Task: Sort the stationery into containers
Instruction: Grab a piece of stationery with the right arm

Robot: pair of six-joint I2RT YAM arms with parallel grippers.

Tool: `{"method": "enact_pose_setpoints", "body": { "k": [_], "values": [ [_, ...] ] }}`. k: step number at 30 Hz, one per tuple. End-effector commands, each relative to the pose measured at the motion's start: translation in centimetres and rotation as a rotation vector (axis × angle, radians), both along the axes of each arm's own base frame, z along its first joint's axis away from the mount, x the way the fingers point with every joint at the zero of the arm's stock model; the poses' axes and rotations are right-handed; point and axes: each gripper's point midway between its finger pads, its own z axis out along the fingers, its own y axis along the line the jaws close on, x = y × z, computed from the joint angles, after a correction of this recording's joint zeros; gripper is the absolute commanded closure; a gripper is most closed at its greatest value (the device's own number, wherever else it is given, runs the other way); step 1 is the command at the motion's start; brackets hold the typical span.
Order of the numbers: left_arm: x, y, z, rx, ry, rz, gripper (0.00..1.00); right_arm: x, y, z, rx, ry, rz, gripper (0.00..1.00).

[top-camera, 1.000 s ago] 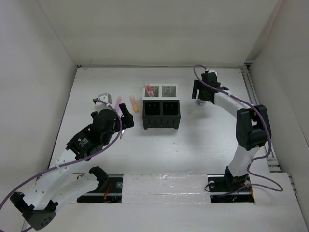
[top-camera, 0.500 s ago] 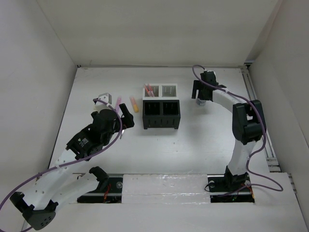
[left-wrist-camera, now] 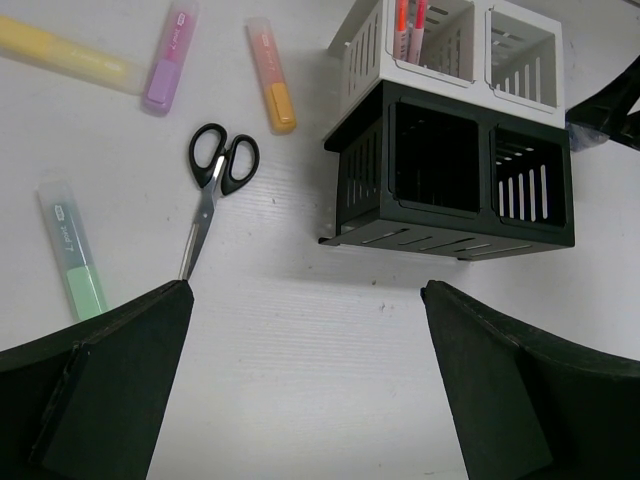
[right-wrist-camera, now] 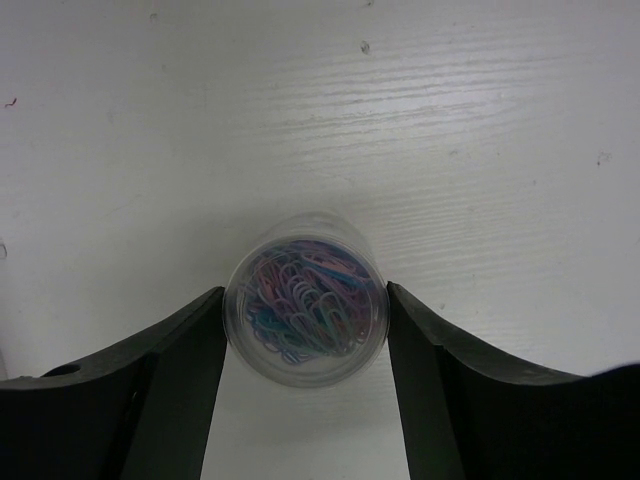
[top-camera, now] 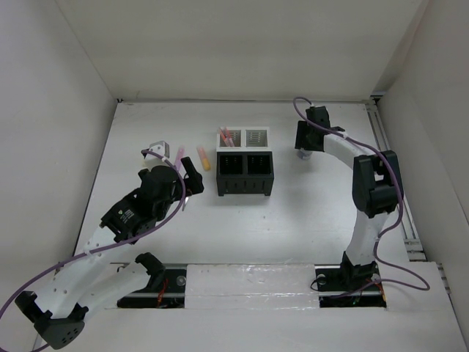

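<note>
1. Left gripper (left-wrist-camera: 305,292): matte black jaws spread wide, holding nothing, above the white table (left-wrist-camera: 300,380).
2. Lying flat: stubby plastic highlighters, green (left-wrist-camera: 72,250), yellow (left-wrist-camera: 65,55), pink (left-wrist-camera: 170,55) and orange (left-wrist-camera: 272,75). Black-handled scissors (left-wrist-camera: 212,190) lie near them, steel blades shut.
3. Slotted organiser block (left-wrist-camera: 450,235): two white compartments (left-wrist-camera: 365,55) behind two black. Thin red-orange pens (left-wrist-camera: 408,25) stand in the left white one.
4. Right gripper (right-wrist-camera: 305,325): fingers (right-wrist-camera: 180,370) meet both sides of the clear round tub (right-wrist-camera: 305,300) of coloured paper clips, which stands on the table right of the block.

**White table** (left-wrist-camera: 330,380): black-and-white mesh organiser block (left-wrist-camera: 450,238), centre; yellow highlighter (left-wrist-camera: 70,55), pink highlighter (left-wrist-camera: 170,60), orange highlighter (left-wrist-camera: 272,78), green highlighter (left-wrist-camera: 72,262), black-handled scissors (left-wrist-camera: 215,175), 9–10 o'clock; clear round paper-clip tub (right-wrist-camera: 305,298), 2 o'clock.
</note>
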Motion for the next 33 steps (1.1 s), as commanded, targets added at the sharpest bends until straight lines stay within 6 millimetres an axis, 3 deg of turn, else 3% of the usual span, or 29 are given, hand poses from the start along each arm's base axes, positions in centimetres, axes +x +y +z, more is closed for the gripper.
{"method": "enact_pose_setpoints", "body": {
  "k": [1, 6, 10, 15, 19, 22, 33],
  "values": [
    [0.3, -0.1, 0.5, -0.009, -0.025, -0.003, 0.00, 0.9, 0.0, 0.4, 0.016, -0.003, 0.009, 0.36],
    [0.2, 0.0, 0.7, -0.014, -0.032, -0.002, 0.00, 0.5, 0.3, -0.4, 0.023, 0.027, 0.030, 0.36],
    [0.2, 0.0, 0.7, -0.006, -0.033, -0.007, 0.00, 0.2, 0.5, -0.9, 0.018, 0.048, 0.053, 0.48],
    [0.1, 0.1, 0.9, -0.012, -0.040, -0.007, 0.00, 0.2, 0.8, -1.2, 0.031, 0.060, 0.066, 0.52],
    [0.1, 0.1, 0.9, -0.012, -0.040, -0.007, 0.00, -0.1, 0.8, -1.3, 0.029, 0.070, 0.065, 0.47],
    [0.1, 0.1, 0.9, -0.012, -0.040, -0.007, 0.00, -0.1, 0.1, -1.0, 0.016, 0.071, 0.059, 0.34],
    [-0.1, 0.3, 1.4, -0.024, -0.055, -0.006, 0.00, -0.5, 0.1, -2.0, 0.018, 0.136, 0.093, 0.33]
  ]
}}
